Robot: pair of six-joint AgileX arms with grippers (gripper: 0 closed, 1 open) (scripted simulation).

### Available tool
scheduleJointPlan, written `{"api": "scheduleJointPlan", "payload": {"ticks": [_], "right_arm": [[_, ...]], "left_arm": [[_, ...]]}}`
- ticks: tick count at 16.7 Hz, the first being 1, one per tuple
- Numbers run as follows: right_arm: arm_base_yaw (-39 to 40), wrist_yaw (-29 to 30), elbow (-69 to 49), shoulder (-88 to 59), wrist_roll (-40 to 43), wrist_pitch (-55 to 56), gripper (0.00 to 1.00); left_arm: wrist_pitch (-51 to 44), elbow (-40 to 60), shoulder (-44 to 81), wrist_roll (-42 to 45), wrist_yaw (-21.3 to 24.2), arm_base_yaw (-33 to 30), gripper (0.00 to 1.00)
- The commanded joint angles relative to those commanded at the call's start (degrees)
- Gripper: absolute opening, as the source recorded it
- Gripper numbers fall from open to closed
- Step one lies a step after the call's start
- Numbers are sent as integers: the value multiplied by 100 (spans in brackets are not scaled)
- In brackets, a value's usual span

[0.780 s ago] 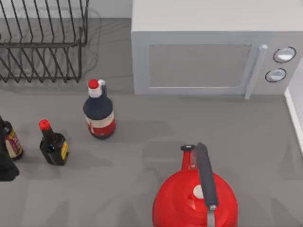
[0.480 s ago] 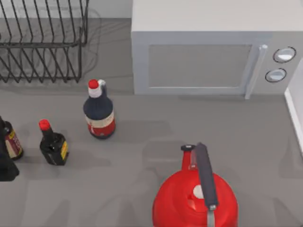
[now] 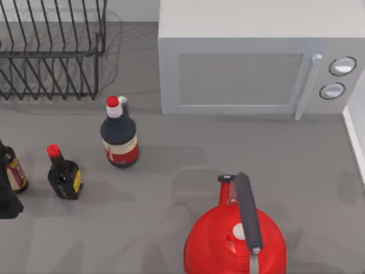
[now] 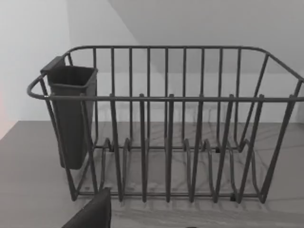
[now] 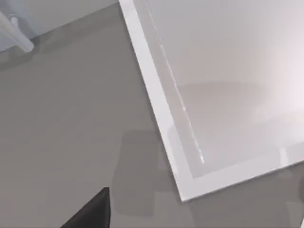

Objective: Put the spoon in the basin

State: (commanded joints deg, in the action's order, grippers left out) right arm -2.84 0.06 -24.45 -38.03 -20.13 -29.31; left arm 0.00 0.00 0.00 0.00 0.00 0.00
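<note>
The spoon is out of view. The basin is a white, shallow tub with a raised rim (image 5: pixel 159 111); its pale inside is bare where I see it. In the top view a strip of the basin's rim (image 3: pixel 356 140) runs along the table's right edge. A dark part of my right gripper (image 5: pixel 92 213) hangs over the grey table just beside the basin's corner. A dark part of my left gripper (image 4: pixel 92 216) sits low in front of the wire dish rack (image 4: pixel 166 123).
A red kettle (image 3: pixel 235 237) with a dark handle stands at the front middle. A grey microwave (image 3: pixel 251 63) stands at the back. The dish rack (image 3: pixel 51 51) stands back left, with a dark cutlery cup (image 4: pixel 71 114). Three sauce bottles (image 3: pixel 120 134) (image 3: pixel 64 174) (image 3: pixel 12 171) stand at left.
The faint shadows on the table near the right edge have shifted and shrunk a little. The bottles, kettle, rack and microwave have not moved.
</note>
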Motion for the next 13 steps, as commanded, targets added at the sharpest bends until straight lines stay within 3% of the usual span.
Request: {"api": "scheduleJointPlan", "payload": {"ticks": [7,13], "right_arm": [[-216,-6,-1886,-3174,-1568,-2318,100],[-293,16,-2642,-4222,-2135,-3109,100]], "left_arm": [[0,0,0,0,0,0,100],[0,0,0,0,0,0,100]]}}
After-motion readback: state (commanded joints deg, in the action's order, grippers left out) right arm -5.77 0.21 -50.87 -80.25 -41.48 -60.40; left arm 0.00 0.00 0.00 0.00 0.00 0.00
